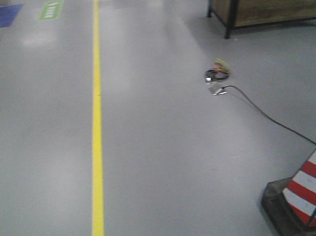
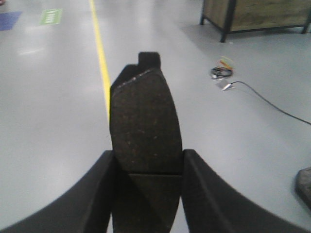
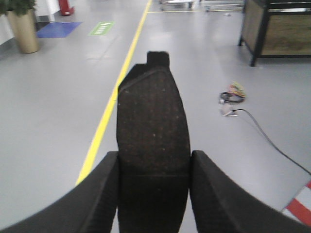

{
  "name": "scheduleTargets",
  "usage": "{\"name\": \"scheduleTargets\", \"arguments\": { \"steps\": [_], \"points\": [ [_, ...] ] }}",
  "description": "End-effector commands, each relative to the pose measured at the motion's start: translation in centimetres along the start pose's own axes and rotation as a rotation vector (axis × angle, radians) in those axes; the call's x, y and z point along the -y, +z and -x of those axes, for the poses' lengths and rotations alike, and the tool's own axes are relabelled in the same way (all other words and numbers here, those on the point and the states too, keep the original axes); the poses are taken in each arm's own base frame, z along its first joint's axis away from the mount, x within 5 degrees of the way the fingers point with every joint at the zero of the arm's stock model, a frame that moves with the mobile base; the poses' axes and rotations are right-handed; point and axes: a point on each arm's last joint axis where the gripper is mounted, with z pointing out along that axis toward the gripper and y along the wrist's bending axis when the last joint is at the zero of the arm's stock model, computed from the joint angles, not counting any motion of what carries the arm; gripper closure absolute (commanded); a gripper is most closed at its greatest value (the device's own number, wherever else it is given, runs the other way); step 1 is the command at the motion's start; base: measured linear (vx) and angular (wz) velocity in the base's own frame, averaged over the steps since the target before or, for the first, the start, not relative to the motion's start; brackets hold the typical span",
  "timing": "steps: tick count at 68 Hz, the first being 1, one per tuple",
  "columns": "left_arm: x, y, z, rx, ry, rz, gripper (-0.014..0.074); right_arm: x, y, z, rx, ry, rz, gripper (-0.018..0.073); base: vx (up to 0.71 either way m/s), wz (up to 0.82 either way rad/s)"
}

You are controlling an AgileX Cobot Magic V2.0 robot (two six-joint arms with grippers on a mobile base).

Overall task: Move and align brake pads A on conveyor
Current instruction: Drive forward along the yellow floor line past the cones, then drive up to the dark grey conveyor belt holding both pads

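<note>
In the left wrist view a dark grey-brown brake pad [image 2: 145, 131] with a thin cross groove stands upright, and my left gripper [image 2: 148, 162] is shut on its lower sides. The right wrist view shows a second brake pad [image 3: 152, 131] of the same kind, held upright the same way by my right gripper [image 3: 153, 165]. Both pads are carried above the grey floor. The conveyor is out of view in every frame. Neither gripper appears in the front view.
A yellow floor line [image 1: 96, 128] runs ahead. A coiled cable with a plug [image 1: 217, 74] lies on the floor at right, its cord trailing toward a red-and-white cone [image 1: 312, 193]. A wooden cabinet on black legs [image 1: 264, 3] stands far right. A planter [image 3: 22, 26] stands far left.
</note>
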Motion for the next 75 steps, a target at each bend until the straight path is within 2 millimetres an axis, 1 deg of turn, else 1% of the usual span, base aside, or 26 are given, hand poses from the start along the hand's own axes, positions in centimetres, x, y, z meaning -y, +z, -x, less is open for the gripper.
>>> {"name": "scheduleTargets", "arguments": {
  "steps": [1,11,29,75],
  "points": [
    [-0.02,-0.31,1.74,0.117,-0.007,0.001,0.0603,-0.14,-0.34,1.89,0.126,-0.014,0.013,0.0564,0.32,-0.50],
    [-0.02,-0.31,1.74,0.117,-0.007,0.001,0.0603,-0.14,-0.34,1.89,0.126,-0.014,0.013,0.0564,0.29,-0.65],
    [-0.02,-0.31,1.74,0.117,-0.007,0.001,0.0603,-0.14,-0.34,1.89,0.126,-0.014,0.013,0.0564,0.22,-0.89],
    [-0.02,-0.31,1.74,0.117,-0.007,0.001,0.0603,-0.14,-0.34,1.89,0.126,-0.014,0.013,0.0564,0.16,-0.81]
  ]
}}
